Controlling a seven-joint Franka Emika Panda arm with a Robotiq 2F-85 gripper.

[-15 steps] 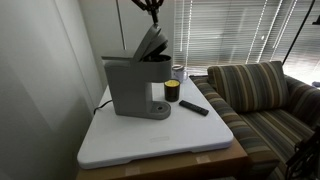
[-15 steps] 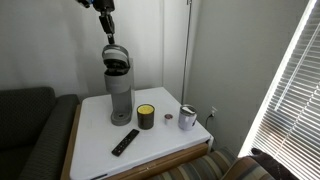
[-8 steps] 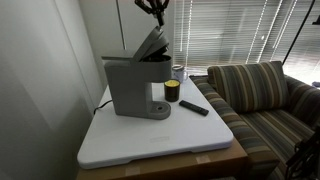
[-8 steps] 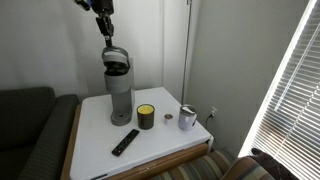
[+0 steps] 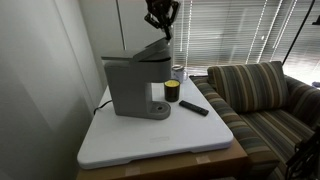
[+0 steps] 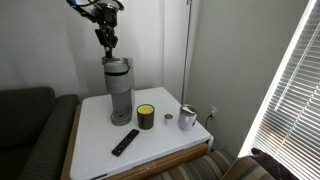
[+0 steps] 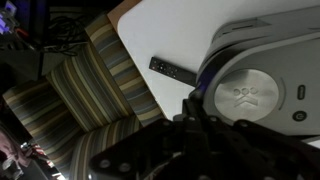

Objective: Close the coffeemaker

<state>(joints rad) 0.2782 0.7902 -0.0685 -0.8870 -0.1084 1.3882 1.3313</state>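
The coffeemaker [image 5: 133,85] stands far left on the bench [image 5: 150,138]. Its lid [image 5: 155,47] has dropped from steeply raised to almost flat under the gripper [image 5: 163,32]. The gripper is clenched. Closing looks nearly done.

In an exterior view, the coffeemaker [image 5: 130,88] stood on a white table [image 5: 150,145], its lid [image 5: 153,48] tilted slightly up. The gripper [image 5: 163,32] hung at its one o'clock, close over the lid. A cup [image 5: 172,92] sat at three o'clock and a remote [image 5: 194,107] at four.
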